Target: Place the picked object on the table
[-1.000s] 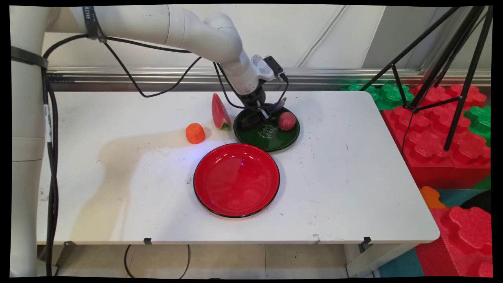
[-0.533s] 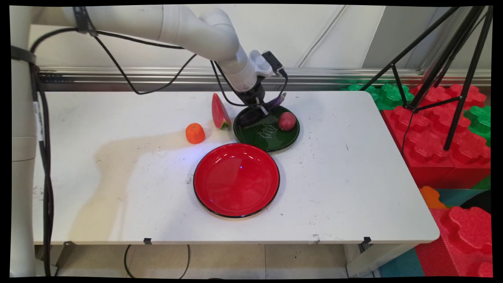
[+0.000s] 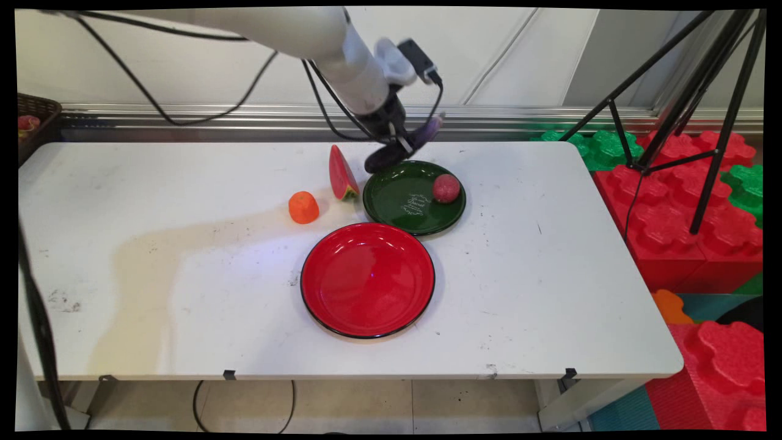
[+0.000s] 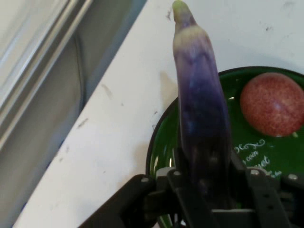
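My gripper (image 3: 397, 143) (image 4: 206, 178) is shut on a purple eggplant (image 3: 427, 131) (image 4: 199, 104), holding it in the air above the far rim of the green plate (image 3: 403, 211) (image 4: 270, 156). The eggplant's pale green tip points away from the hand. A red round fruit (image 3: 446, 187) (image 4: 271, 104) lies on the green plate's right part. A watermelon slice (image 3: 341, 173) stands just left of that plate.
A larger red plate (image 3: 368, 279) lies in front of the green one. An orange fruit (image 3: 303, 207) sits left of the watermelon slice. A dark basket (image 3: 33, 119) is at the far left edge. Black tripod legs (image 3: 702, 110) and red and green foam blocks (image 3: 684, 226) stand beyond the table's right edge.
The gripper has risen from the green plate with the eggplant in it, moving up and slightly back. The red fruit stays on the plate.
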